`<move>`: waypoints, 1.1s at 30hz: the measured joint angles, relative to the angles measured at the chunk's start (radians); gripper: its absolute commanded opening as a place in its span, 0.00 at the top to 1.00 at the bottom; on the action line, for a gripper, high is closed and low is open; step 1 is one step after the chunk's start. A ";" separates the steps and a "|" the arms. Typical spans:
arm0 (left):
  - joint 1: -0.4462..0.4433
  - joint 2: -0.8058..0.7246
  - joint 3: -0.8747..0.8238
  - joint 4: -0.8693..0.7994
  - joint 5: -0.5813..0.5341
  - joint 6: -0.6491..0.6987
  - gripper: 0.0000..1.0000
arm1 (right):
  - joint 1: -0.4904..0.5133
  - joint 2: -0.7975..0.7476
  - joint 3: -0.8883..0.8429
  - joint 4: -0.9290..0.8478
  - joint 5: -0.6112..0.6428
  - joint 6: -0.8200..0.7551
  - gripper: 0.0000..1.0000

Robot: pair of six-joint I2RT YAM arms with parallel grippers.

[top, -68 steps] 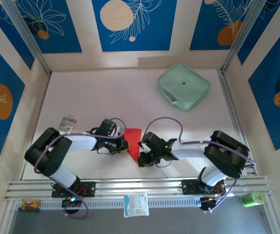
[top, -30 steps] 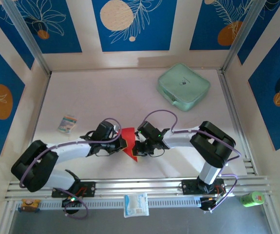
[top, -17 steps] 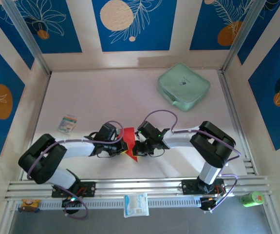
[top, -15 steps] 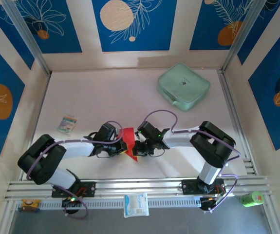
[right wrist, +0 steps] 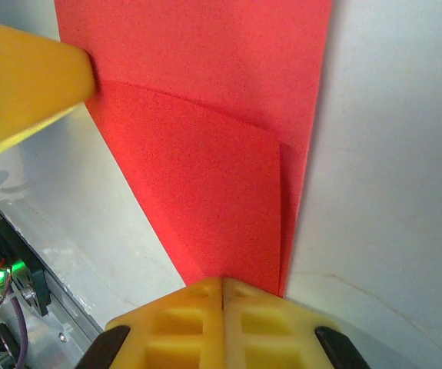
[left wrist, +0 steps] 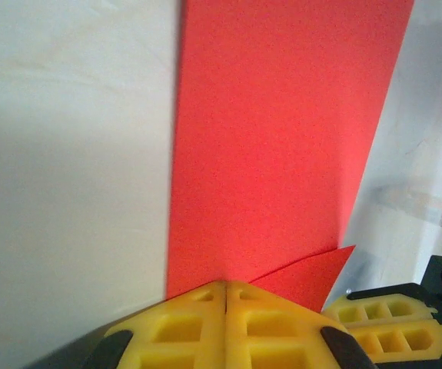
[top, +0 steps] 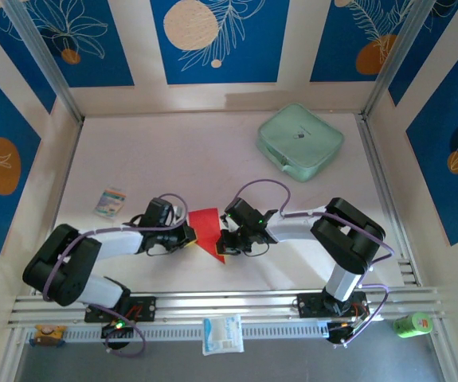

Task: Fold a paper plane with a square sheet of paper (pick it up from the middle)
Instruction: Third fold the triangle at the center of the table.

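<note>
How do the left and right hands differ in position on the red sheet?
The left hand is at the red sheet's left edge, the right hand at its right. The left hand meets a single layer, the right hand the folded flap's point. Both are shut.

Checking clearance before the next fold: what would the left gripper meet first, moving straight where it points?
The red paper, lying right in front of the left gripper; whether they already touch is unclear.
</note>
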 measured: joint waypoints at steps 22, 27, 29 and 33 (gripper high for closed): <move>0.006 -0.102 -0.008 0.015 0.045 0.002 0.92 | 0.000 0.000 0.003 -0.008 0.000 -0.001 0.99; -0.005 0.013 -0.017 0.068 0.045 -0.027 0.97 | 0.000 0.000 0.006 -0.012 -0.001 -0.005 0.99; -0.004 0.035 -0.029 0.115 0.054 -0.044 0.98 | 0.000 -0.005 0.009 -0.025 0.000 -0.014 0.97; -0.005 0.055 -0.035 0.159 0.064 -0.055 1.00 | 0.000 -0.016 0.027 -0.079 0.003 -0.037 0.95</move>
